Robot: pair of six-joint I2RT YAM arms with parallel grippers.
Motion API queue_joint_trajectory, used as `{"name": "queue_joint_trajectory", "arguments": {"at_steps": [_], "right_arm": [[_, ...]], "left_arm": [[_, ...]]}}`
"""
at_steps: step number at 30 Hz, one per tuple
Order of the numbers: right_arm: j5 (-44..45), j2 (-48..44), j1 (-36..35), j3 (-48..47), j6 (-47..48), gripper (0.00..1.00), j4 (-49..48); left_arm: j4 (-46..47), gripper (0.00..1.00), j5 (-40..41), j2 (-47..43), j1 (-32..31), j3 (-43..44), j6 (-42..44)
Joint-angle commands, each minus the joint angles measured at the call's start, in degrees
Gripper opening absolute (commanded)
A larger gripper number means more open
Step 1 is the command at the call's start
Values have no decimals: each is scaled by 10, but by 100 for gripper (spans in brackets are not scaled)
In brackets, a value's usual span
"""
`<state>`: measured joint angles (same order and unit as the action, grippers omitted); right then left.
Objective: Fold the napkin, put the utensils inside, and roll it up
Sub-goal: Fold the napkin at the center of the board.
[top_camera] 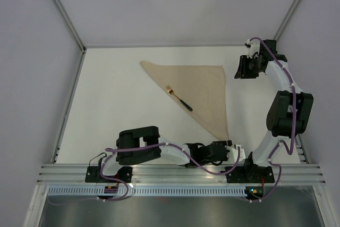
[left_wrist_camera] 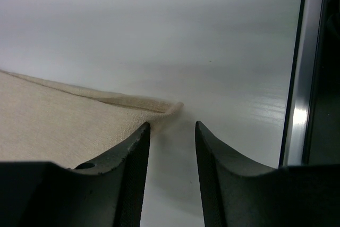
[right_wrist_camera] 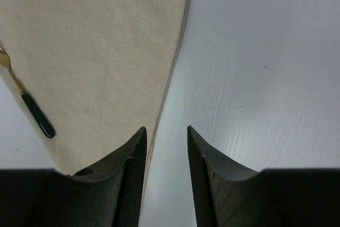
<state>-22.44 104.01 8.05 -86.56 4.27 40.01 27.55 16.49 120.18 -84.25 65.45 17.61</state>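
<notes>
The beige napkin (top_camera: 199, 91) lies folded into a triangle on the white table, its long fold running from the far left corner to the near right tip. The fork (top_camera: 179, 98) with gold tines and dark handle lies on it along that fold; it also shows in the right wrist view (right_wrist_camera: 29, 104). My left gripper (top_camera: 232, 149) is open and empty, low at the napkin's near tip (left_wrist_camera: 172, 107). My right gripper (top_camera: 237, 69) is open and empty, just right of the napkin's far right corner, above its edge (right_wrist_camera: 170, 78).
The white table (top_camera: 117, 110) is bordered by metal rails; one rail (left_wrist_camera: 297, 78) runs close to the near side of the left gripper. The aluminium front rail (top_camera: 175, 171) holds both arm bases.
</notes>
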Motion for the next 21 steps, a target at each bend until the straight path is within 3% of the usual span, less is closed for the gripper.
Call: {"name": "queue_joint_trajectory", "arguments": {"at_steps": [1,16,21], "right_arm": [[-1,-24,4,2,-8,42,-12],[1,-24,3,4,-8,41,-13],[1,-24,3,4,-8,40,-13]], "left_arm": [[29,45,5,14,-5,22,20],[33,24,26,33,-2,41,24],[36,22,28,30,2,42,23]]}}
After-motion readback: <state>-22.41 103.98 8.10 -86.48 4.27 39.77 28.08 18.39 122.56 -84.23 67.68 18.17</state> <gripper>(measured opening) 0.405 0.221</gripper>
